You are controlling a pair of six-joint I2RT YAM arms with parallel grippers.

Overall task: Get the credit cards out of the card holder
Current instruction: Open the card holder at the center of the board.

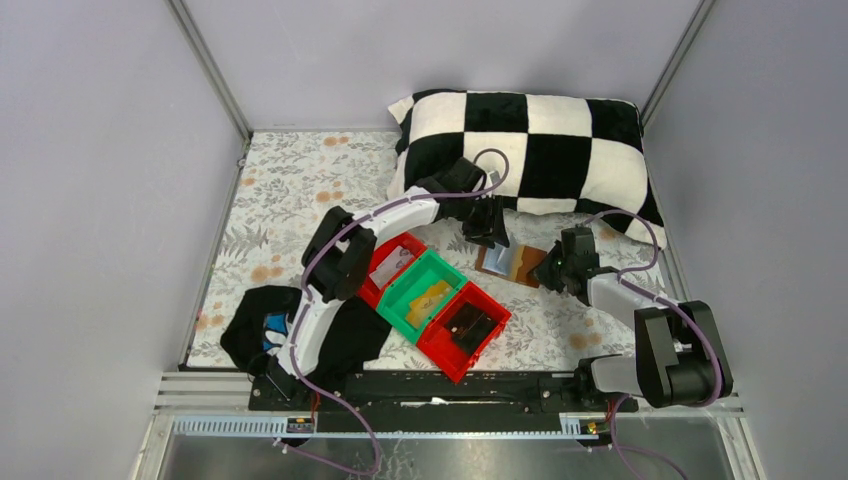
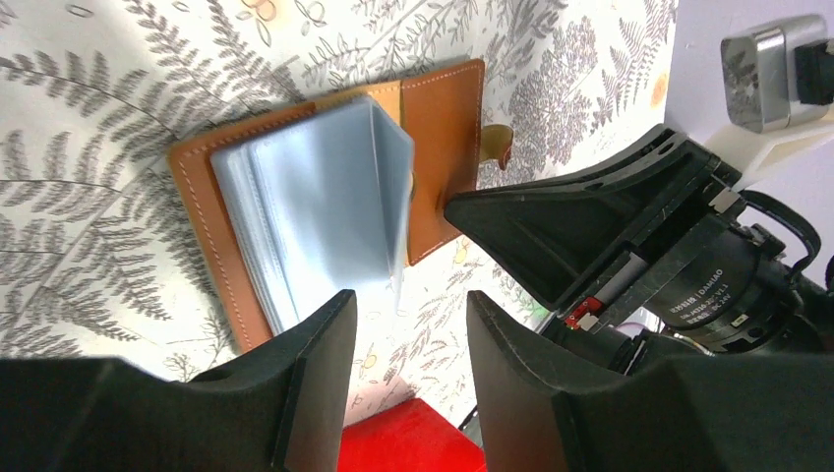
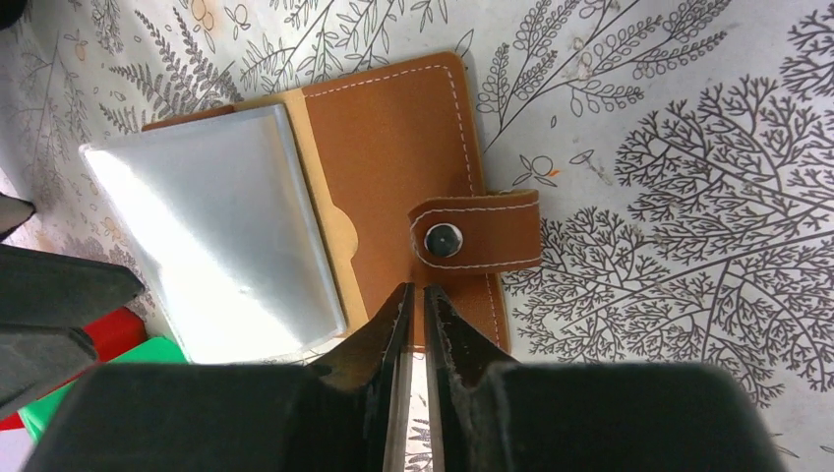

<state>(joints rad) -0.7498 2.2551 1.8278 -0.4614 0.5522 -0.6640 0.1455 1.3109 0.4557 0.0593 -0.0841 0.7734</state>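
One black cloth [image 1: 255, 315] lies at the near left, beside a red, green and red row of bins [image 1: 395, 288]. Right of them the left gripper [image 2: 408, 324] hangs over the open card holder [image 3: 393, 147], fingers moderately apart and empty, at the edge of the clear plastic sleeves [image 2: 315, 206] fanned up inside. Further right, the right gripper [image 3: 414, 300] sets its nearly closed tips on the holder's brown panel, beside the snap strap [image 3: 472, 231].
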